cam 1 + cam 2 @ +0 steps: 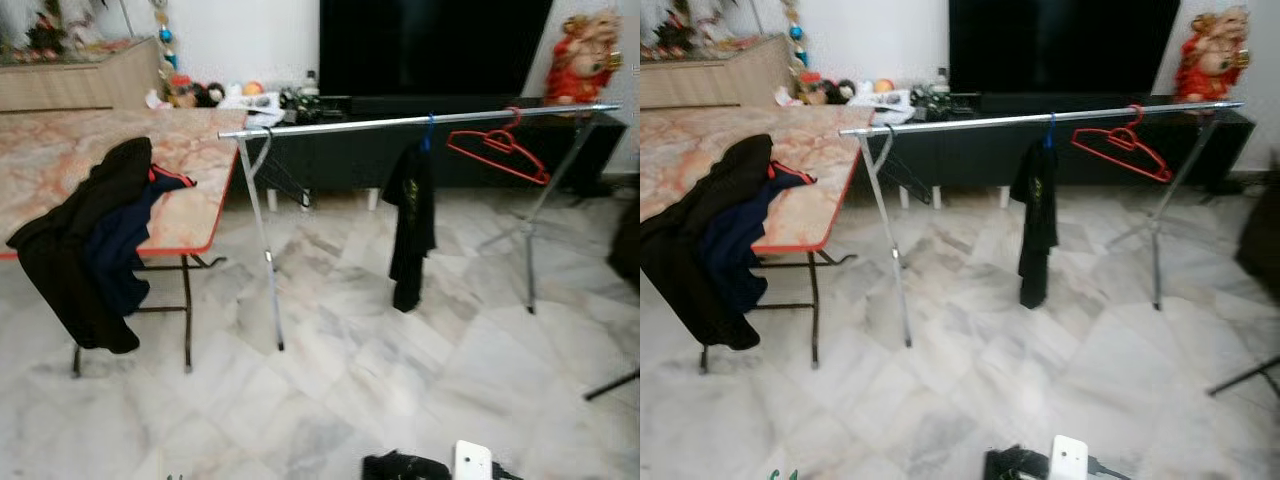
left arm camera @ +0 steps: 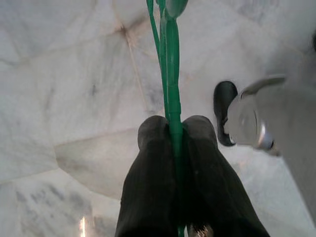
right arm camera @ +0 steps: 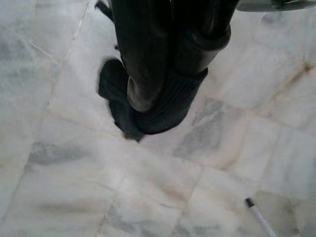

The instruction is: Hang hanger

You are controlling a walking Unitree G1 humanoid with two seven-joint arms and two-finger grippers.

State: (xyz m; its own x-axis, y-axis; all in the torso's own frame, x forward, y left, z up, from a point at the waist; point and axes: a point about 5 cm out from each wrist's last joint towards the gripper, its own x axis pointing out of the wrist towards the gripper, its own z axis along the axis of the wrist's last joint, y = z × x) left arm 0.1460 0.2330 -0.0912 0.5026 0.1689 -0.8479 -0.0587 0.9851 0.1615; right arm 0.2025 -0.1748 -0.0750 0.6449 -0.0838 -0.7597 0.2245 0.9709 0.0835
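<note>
1. At 9 o'clock in the head views stands a folding table with an orange-pink marbled top and red edge (image 1: 70, 150). A black garment with a navy lining (image 1: 95, 245) hangs over its near edge.
2. Behind the table, at 11 o'clock, a cluster of small colourful items (image 1: 215, 95) sits against the white wall.
3. A long silver metal clothes rail on thin angled legs (image 1: 400, 122) crosses the scene from 11 o'clock to 2 o'clock, in front of a low black cabinet (image 1: 340, 150).
4. A black garment on a blue hanger (image 1: 411, 225) hangs from the rail near 12 o'clock. A red plastic hanger (image 1: 497, 147), bare and tilted, hangs on the rail at 1 o'clock.
5. A red and gold figurine (image 1: 583, 60) stands on the cabinet at 2 o'clock.
6. The left gripper (image 2: 175, 131) points down at the white marble tile floor (image 2: 74, 98); its two black fingers are pressed together on a thin green plastic hanger (image 2: 170, 74), which runs between them and on past the tips.
7. The right gripper (image 3: 163, 106) hangs over the same floor. Whether its fingers are parted cannot be determined; nothing can be made out between them.
</note>
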